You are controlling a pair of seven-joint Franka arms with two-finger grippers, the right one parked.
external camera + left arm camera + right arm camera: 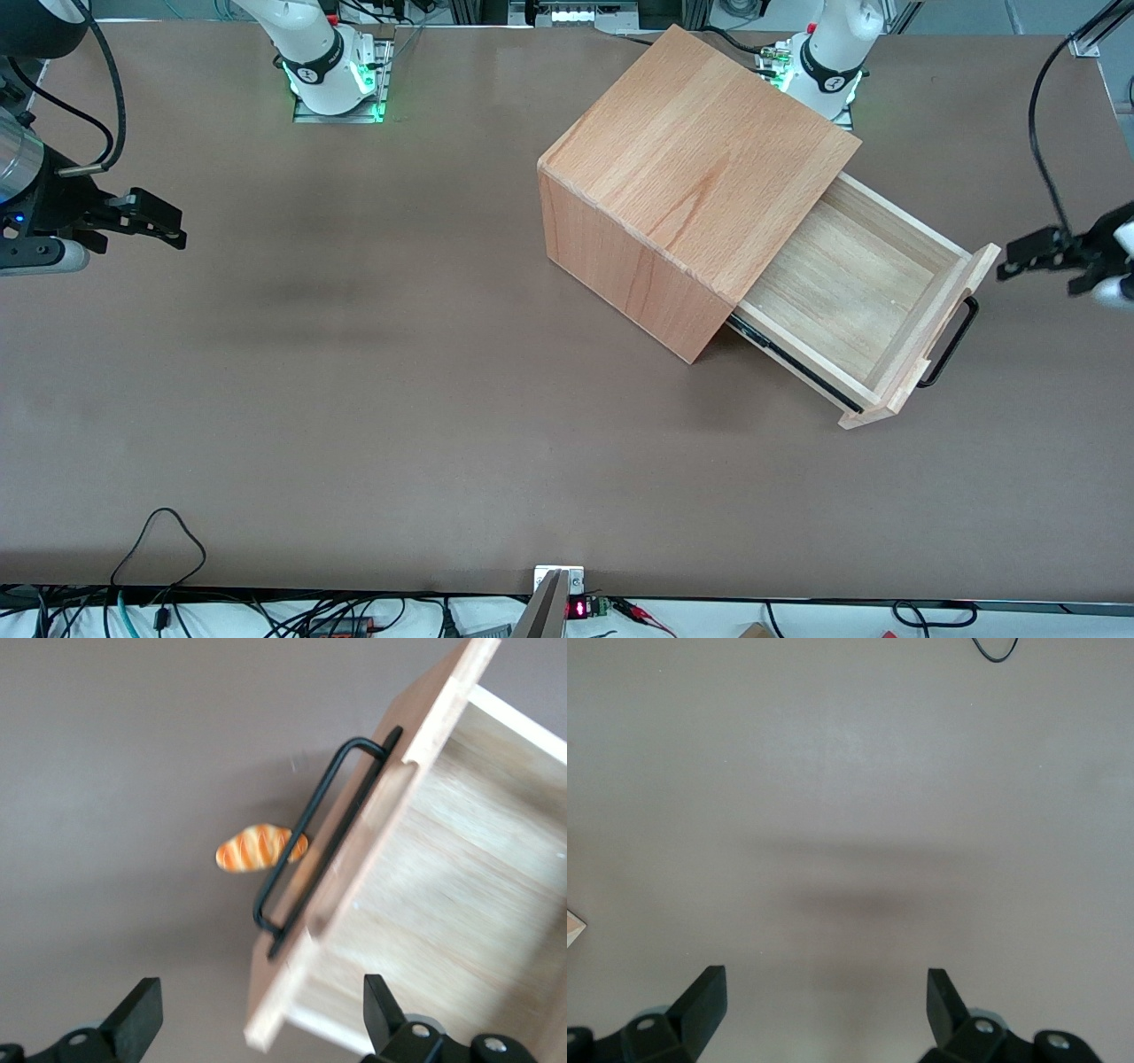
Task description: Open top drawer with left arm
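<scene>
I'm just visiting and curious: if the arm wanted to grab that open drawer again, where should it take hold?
By the thin black handle on the drawer front. It stands off the panel, leaving a gap for a finger. The open gripper, now clear of it, would probably best come straight at the front, one finger either side of the bar.

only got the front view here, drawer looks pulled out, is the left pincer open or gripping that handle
Observer: Open. The left wrist view shows the left arm's black two-finger pincer with its fingers spread wide and nothing between them; the thin black U-shaped wire handle of the light-beech top drawer is free.
Operator: anything near the handle i cant see from here
Observer: Yes. A small orange-and-cream striped, loaf-shaped object shows through the handle's loop in the wrist view. Your view hides it.
</scene>
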